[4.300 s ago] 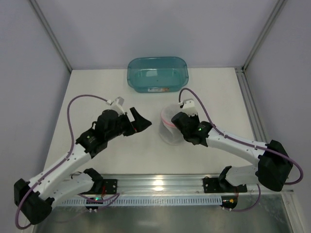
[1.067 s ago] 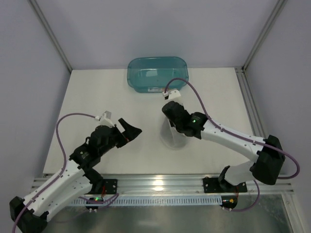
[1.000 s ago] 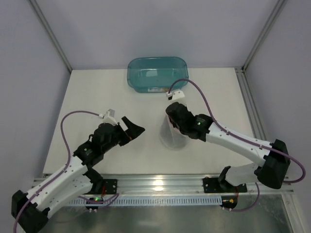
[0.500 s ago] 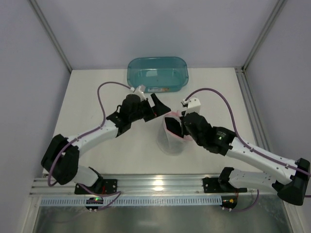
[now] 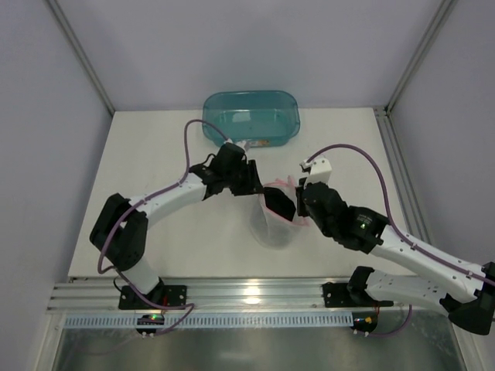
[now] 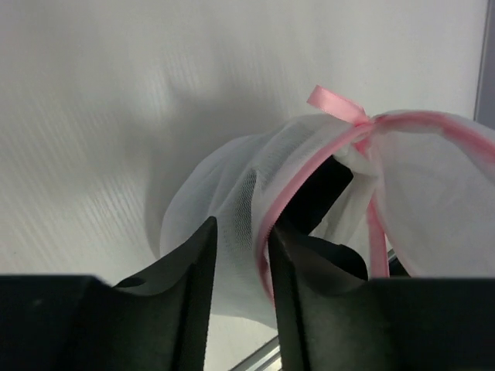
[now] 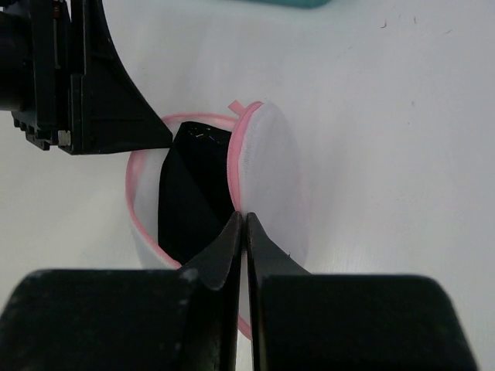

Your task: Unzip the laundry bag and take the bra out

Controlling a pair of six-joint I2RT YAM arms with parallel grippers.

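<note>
**Both tools at the mouth of the open mesh bag**

The small round laundry bag of white mesh with a pink rim [image 5: 271,228] stands on the white surface [image 5: 155,154]. It is about midway between the left and right edges and closer to the near edge than to the far one. Its mouth is open. The round mesh lid flap [image 7: 274,170] stands up on edge on the side toward the right edge of the surface.

The soft black fabric bra [image 5: 277,202] is inside the bag. It shows as a dark folded lump that reaches up to the pink rim, and I see it in both wrist views [image 7: 189,193] [image 6: 321,197].

My right tool [image 5: 298,205] comes in from the near right. Its fingertips are pressed together on the pink edge of the lid flap, with no gap between them [image 7: 244,220]. The bra lies just to one side of that pinch and the white flap to the other.

My left tool [image 5: 260,186] reaches across from the left to the far side of the bag. In its wrist view the two black fingers stand narrowly apart [image 6: 242,232]. The mesh wall [image 6: 209,201] and the pink rim run up through the slot between them. I cannot tell whether they are pinching the fabric or only straddling it. A small pink ribbon tab [image 6: 332,100] sticks up from the rim beyond the fingers.

A teal translucent plastic tub [image 5: 251,96] sits at the middle of the far edge, well apart from the bag.
</note>
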